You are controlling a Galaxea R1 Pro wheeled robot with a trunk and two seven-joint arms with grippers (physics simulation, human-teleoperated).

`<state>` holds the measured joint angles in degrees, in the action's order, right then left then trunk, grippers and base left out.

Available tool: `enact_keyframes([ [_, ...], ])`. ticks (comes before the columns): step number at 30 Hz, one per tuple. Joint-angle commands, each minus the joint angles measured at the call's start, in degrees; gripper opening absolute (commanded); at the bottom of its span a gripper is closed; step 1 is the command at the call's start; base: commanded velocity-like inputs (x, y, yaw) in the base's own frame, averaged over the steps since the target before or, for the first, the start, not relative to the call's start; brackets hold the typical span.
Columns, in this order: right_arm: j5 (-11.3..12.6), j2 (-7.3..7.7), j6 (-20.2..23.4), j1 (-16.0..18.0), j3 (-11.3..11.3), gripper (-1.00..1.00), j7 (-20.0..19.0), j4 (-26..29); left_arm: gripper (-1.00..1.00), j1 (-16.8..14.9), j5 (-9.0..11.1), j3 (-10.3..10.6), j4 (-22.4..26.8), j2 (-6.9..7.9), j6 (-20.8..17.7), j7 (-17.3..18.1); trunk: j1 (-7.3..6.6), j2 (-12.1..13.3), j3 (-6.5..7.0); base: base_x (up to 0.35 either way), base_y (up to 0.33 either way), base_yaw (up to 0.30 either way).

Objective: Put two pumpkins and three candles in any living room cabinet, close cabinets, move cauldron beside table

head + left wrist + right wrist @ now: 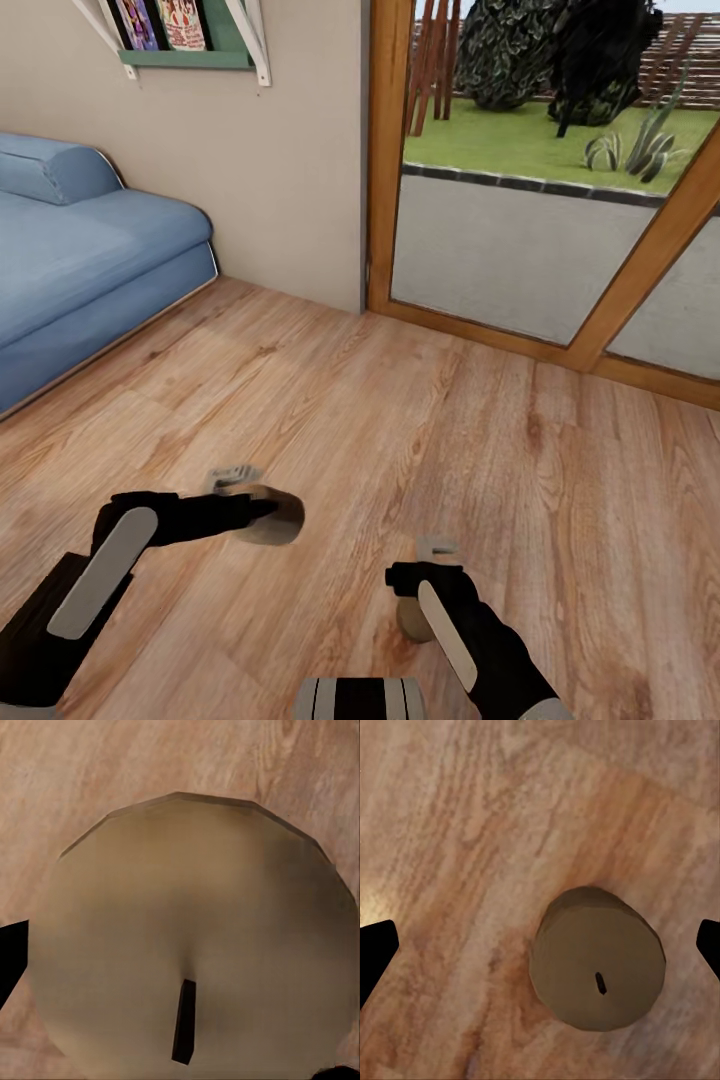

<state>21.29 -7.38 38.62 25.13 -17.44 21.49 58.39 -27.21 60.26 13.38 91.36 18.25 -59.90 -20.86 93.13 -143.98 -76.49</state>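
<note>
A beige candle lies tipped on its side at the tip of my left gripper, which is shut on it above the plank floor. In the left wrist view this candle is very close, its dark wick facing the camera, and one black finger shows at its edge. A second candle stands upright on the floor under my right gripper. In the right wrist view that candle sits between wide-apart fingertips, untouched; the right gripper is open.
A blue sofa runs along the left. Ahead are a beige wall with a green shelf and a wood-framed glass door to a garden. Light wood floor lies between. My base shows at the bottom.
</note>
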Motion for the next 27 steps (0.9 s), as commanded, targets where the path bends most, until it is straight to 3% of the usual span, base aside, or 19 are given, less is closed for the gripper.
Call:
enact_keyframes([
  [1,0.6,0.02,0.0,0.0,-0.1,1.0,0.6,0.1,-1.0,0.0,1.2,0.1,0.0,0.82,-0.1,1.4,-0.01,0.0,-0.04,0.0,0.0,0.0],
  [3,0.6,0.01,-0.1,0.1,-0.1,1.0,0.6,0.0,-1.0,0.0,2.7,0.1,0.0,2.51,-0.1,6.3,-0.01,0.0,-0.04,0.0,0.0,0.0],
  [7,0.5,0.07,-0.2,0.1,-0.1,1.0,0.6,-0.1,-1.0,0.0,3.5,0.1,0.0,3.36,-0.1,9.0,0.02,0.0,-0.27,0.0,0.0,0.0],
  [12,0.5,0.09,-0.2,0.1,-0.1,1.0,0.6,-1.3,-1.0,0.0,3.7,0.1,0.0,3.58,-0.1,9.7,0.15,-0.1,-1.37,0.0,0.0,0.0],
  [21,0.5,0.24,-0.3,1.1,0.3,1.0,0.6,-4.5,-1.0,0.0,3.8,0.1,0.0,3.63,-0.1,10.0,0.15,-0.1,-1.37,0.0,0.0,0.0],
  [27,0.5,0.33,-6.1,5.4,0.5,1.0,0.6,-13.9,-1.0,0.0,3.8,0.1,0.0,3.64,-0.1,10.0,0.17,-0.1,-1.6,0.0,0.0,0.0],
])
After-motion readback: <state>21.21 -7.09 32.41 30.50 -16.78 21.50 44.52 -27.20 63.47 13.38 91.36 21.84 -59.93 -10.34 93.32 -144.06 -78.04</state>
